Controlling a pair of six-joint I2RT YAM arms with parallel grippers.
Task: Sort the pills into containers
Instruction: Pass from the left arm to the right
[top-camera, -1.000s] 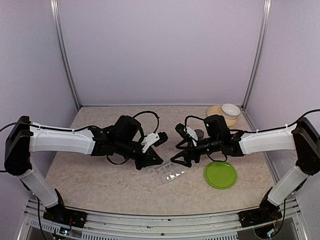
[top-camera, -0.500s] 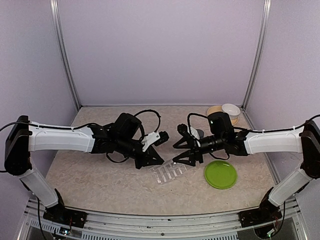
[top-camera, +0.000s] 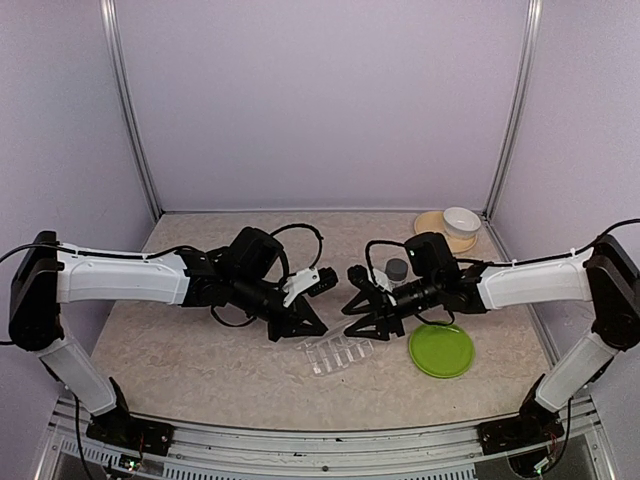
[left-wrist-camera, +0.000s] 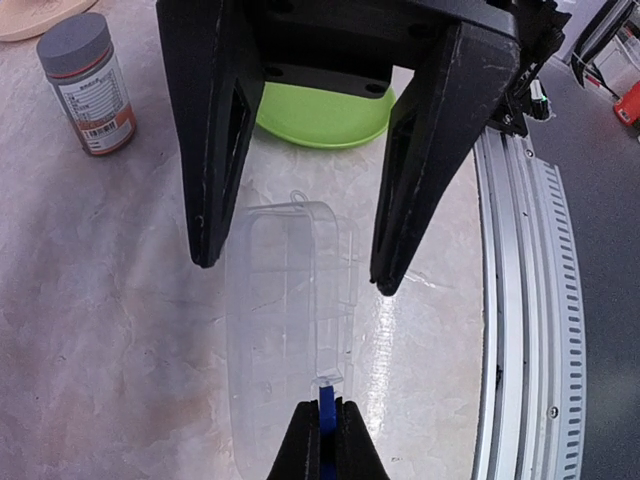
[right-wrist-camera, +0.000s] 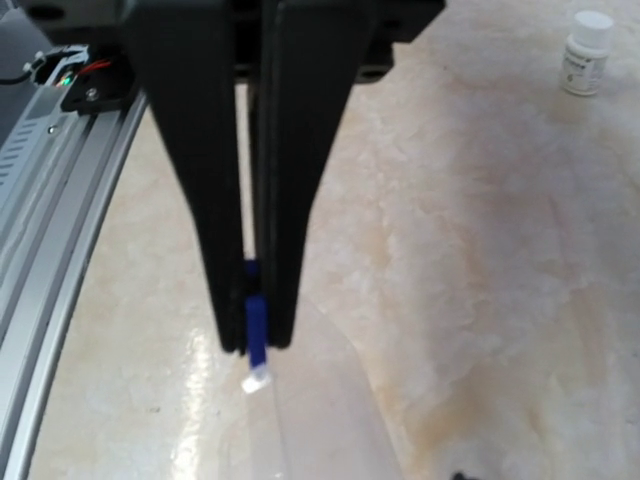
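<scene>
narrowing but open, the right gripper (left-wrist-camera: 295, 275) flanks the pill box (left-wrist-camera: 290, 335), probably to grip it; the left gripper (left-wrist-camera: 327, 408) pinches a blue piece (right-wrist-camera: 256, 325).

You are working in a robotics lab test cell: plain lilac panels (top-camera: 320, 100) close the left, right and far sides, joined by aluminium posts (top-camera: 131, 110). An aluminium rail (top-camera: 330, 440) runs along the near edge of the stone-patterned tabletop (top-camera: 190, 350), with two robot arms (top-camera: 120, 278) mounted there.
</scene>
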